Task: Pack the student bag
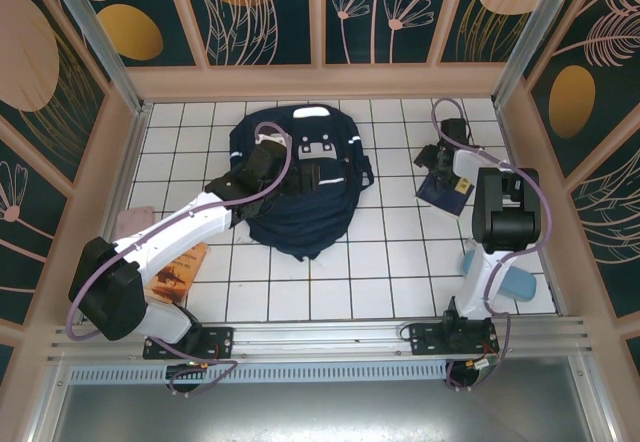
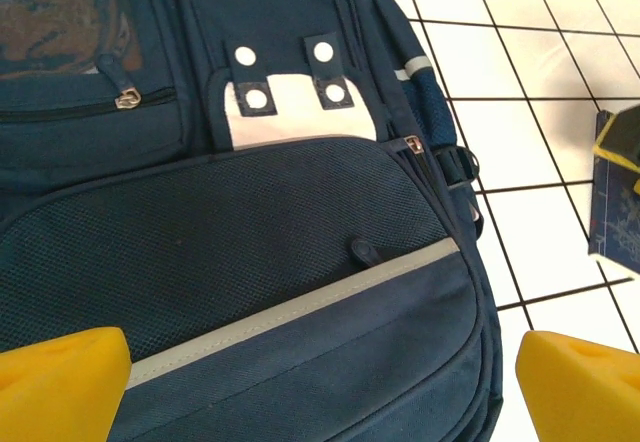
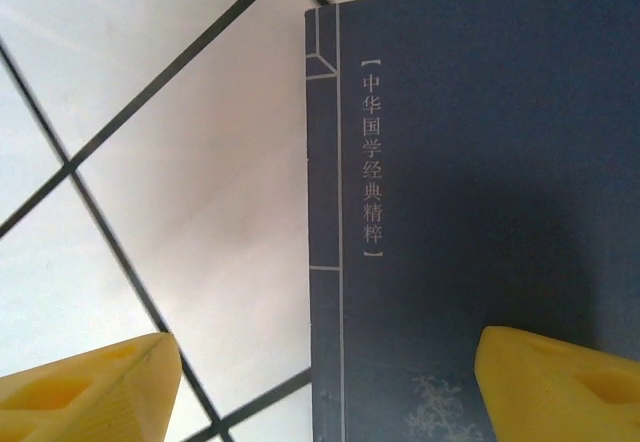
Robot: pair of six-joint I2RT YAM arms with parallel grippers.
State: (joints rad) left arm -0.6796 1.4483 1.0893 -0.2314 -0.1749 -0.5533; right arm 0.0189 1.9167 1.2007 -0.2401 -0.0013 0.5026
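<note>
Early stage: student bag [image 1: 300,187] looks zipped, far centre. Left gripper [image 2: 320,367] gapes empty above it. Right gripper [image 3: 320,372], fingers apart, straddles navy book [image 3: 480,162] edge at the right. Nothing visibly packed.

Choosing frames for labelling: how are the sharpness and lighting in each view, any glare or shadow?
Top external: evenly lit and sharp, only faint shadows around the student bag. Left wrist: bag fabric crisp, no glare. Right wrist: book lettering sharp, dim shadow over its right side, white table tiles bright and slightly washed out.
</note>
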